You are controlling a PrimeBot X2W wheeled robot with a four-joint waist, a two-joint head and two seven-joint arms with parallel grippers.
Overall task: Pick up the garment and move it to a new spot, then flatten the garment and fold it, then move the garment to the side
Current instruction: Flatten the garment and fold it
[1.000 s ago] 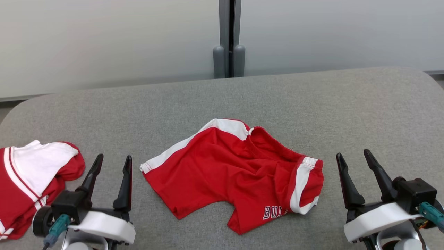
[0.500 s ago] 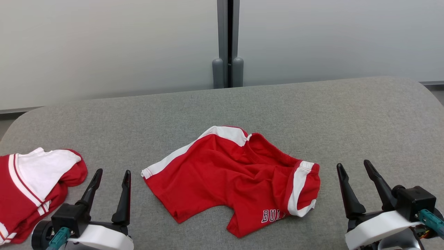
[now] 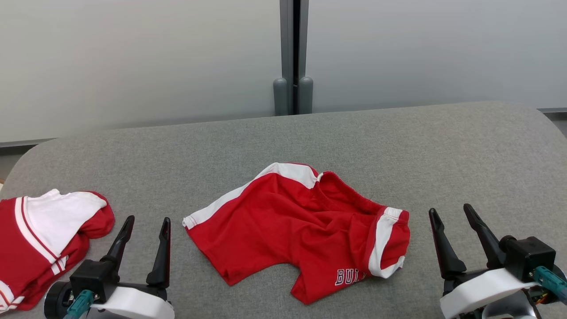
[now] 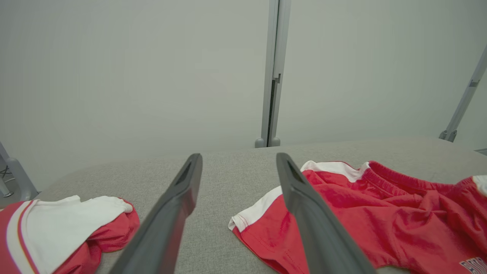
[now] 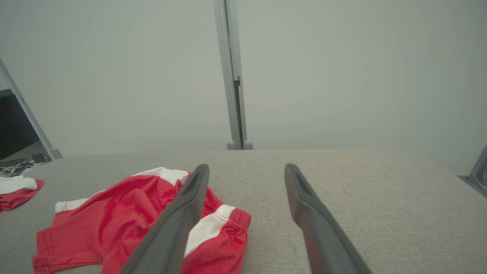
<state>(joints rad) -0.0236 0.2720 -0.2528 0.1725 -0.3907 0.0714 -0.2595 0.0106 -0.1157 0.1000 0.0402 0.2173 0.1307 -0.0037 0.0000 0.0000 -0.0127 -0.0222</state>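
Observation:
The garment (image 3: 301,226) is a pair of red shorts with white side stripes and white lettering, lying crumpled in the middle of the grey table (image 3: 398,146). It also appears in the left wrist view as the garment (image 4: 380,213) at right, and in the right wrist view as the garment (image 5: 114,217) at lower left. My left gripper (image 3: 147,220) stands open near the front edge, left of the shorts and apart from them. My right gripper (image 3: 449,210) stands open to the right of the shorts, holding nothing.
A second red and white garment (image 3: 40,239) lies bunched at the table's left edge, close to my left gripper. A grey post (image 3: 292,57) splits the pale wall panels behind the table. Bare grey cloth stretches behind and to the right of the shorts.
The whole head view has shifted slightly downward, so the camera moved. Both grippers stay open and the shorts lie as before.

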